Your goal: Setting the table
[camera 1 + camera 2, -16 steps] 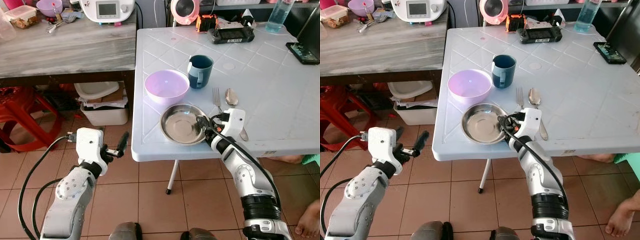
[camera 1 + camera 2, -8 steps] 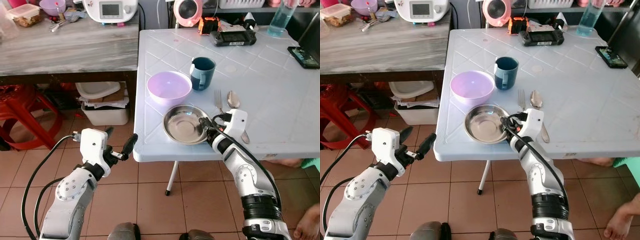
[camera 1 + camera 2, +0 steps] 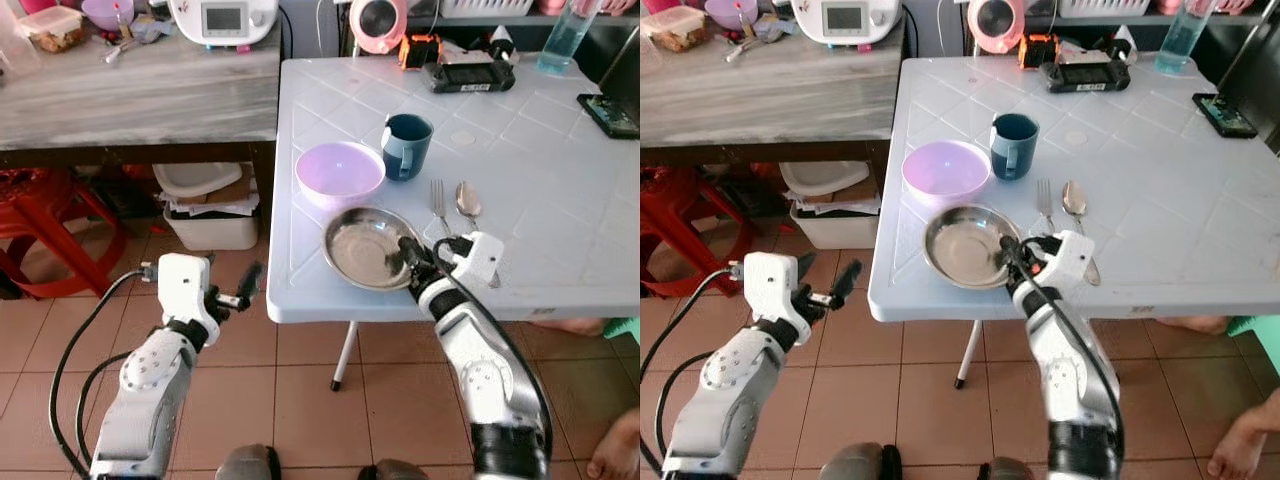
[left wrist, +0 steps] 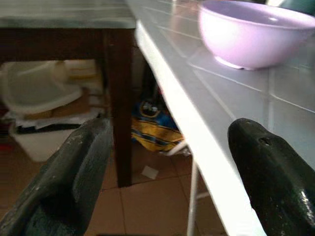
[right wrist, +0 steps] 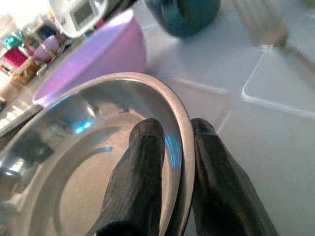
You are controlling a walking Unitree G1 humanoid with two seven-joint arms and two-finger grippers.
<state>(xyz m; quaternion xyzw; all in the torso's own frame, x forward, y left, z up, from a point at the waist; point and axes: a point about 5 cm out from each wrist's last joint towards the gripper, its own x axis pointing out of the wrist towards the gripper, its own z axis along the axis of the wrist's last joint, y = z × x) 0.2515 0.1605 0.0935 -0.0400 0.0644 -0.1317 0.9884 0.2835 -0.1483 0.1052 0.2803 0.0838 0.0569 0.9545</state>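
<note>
The steel plate (image 3: 368, 248) is seen at the near edge of the white counter (image 3: 560, 160), its rim close to that edge. The right tool (image 5: 170, 147) is closed on the plate's right rim, one finger (image 5: 142, 162) inside the dish and the other outside it. The purple bowl (image 3: 339, 171) stands just behind the plate, with the blue mug (image 3: 406, 145) beside it to the right. The fork (image 3: 437, 199) and spoon (image 3: 466, 202) lie side by side right of the plate, near the right wrist. Bare counter is left to the right of the cutlery. The left tool (image 3: 240, 290) is held just above counter level, off the counter's left edge, over the tiled floor (image 3: 300, 390); its fingers (image 4: 74, 167) are spread wide with nothing between them. A grey wooden counter (image 3: 140, 90) stands at left, with a plastic tub (image 3: 205, 215) under it.
</note>
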